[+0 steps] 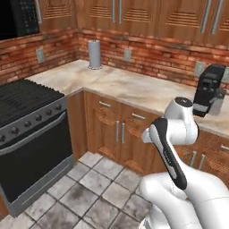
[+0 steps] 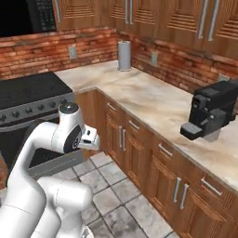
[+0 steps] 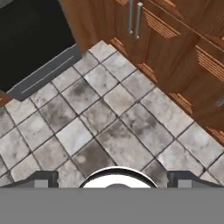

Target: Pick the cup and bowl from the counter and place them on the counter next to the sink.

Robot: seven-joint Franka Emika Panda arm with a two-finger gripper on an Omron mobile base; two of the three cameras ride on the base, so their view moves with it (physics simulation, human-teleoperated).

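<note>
The counter (image 1: 134, 87) is a beige marbled stone top that runs in an L shape along the brick walls, over brown wooden cabinets (image 1: 118, 132). In the far corner a grey cylinder (image 1: 95, 54) stands upright on it, close to the wall. Farther along the right side stands a black coffee machine (image 2: 211, 114), well apart from the cylinder. The stone between these two is bare. At the left end the counter meets the black stove (image 1: 27, 100). Below is a floor (image 3: 100, 118) of grey stone tiles.
</note>
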